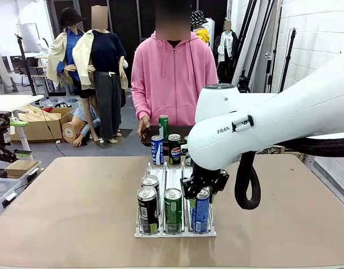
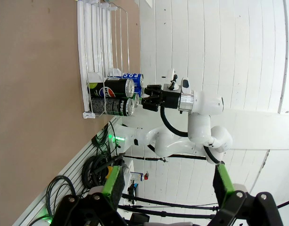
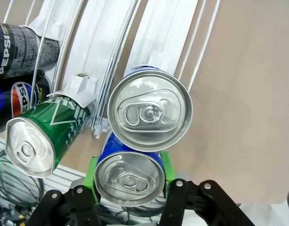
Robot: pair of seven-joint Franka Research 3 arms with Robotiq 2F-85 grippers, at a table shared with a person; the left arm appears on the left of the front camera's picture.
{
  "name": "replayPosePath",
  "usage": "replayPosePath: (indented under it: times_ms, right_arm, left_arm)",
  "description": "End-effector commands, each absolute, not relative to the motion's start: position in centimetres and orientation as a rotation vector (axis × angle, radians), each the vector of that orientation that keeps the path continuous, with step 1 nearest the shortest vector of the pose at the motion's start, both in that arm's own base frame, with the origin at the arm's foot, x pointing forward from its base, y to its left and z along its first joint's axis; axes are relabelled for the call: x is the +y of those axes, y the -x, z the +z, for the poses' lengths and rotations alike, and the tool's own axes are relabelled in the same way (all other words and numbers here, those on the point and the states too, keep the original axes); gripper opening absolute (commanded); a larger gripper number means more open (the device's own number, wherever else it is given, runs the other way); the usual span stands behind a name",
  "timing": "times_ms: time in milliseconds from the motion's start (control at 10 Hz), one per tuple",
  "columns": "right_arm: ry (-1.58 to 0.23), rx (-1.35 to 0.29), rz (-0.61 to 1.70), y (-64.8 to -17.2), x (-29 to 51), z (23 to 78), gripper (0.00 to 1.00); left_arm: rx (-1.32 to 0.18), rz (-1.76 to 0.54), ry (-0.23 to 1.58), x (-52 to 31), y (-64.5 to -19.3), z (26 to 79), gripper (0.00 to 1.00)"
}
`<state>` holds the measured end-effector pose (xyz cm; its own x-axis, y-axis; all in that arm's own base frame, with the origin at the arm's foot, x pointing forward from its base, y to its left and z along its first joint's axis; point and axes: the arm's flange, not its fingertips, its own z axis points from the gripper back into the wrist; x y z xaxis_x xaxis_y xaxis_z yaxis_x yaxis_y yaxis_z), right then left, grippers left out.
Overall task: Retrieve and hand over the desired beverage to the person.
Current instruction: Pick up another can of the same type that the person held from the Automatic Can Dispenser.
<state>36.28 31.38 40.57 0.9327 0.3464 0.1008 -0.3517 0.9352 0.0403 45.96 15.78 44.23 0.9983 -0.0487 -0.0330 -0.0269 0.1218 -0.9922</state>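
Note:
A white wire rack (image 1: 175, 232) on the tan table holds several drink cans in lanes. My right gripper (image 1: 203, 186) comes down on the front blue can (image 1: 201, 213) of the right lane. In the right wrist view its green pads (image 3: 92, 168) press both sides of that blue can (image 3: 129, 177), so the right gripper (image 3: 130, 165) is shut on it. A second blue can (image 3: 150, 111) stands just behind. The person (image 1: 172, 73) in a pink hooded sweatshirt stands at the far side, one hand (image 1: 143, 126) on the table edge. My left gripper (image 2: 168, 188) is open, far from the rack.
A green can (image 1: 173, 210) and a black Pepsi can (image 1: 147, 209) stand beside the gripped can, with a silver can (image 1: 150, 184) behind them. More cans (image 1: 157, 150) stand at the rack's far end near a tall green can (image 1: 163, 126). Bare table lies left and right.

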Motion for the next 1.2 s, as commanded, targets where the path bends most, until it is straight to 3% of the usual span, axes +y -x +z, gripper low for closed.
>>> replayPosePath:
  times_ms: [0,100,900,1100]
  right_arm:
    - [-0.067,-0.086,0.357,-36.7,32.1,40.6,0.08]
    - [-0.065,-0.090,0.351,-36.8,32.2,40.6,0.00]
    - [-0.059,-0.090,0.356,-36.4,31.4,40.6,0.00]
    - [-0.032,-0.099,0.331,-36.9,30.3,42.7,0.00]
  left_arm:
    - [0.054,-0.003,1.448,15.8,-46.0,44.3,1.00]
    - [0.054,-0.003,1.448,15.8,-46.0,44.3,1.00]
    - [0.054,-0.003,1.448,15.8,-46.0,44.3,1.00]
    - [0.054,-0.003,1.448,15.8,-46.0,44.3,1.00]
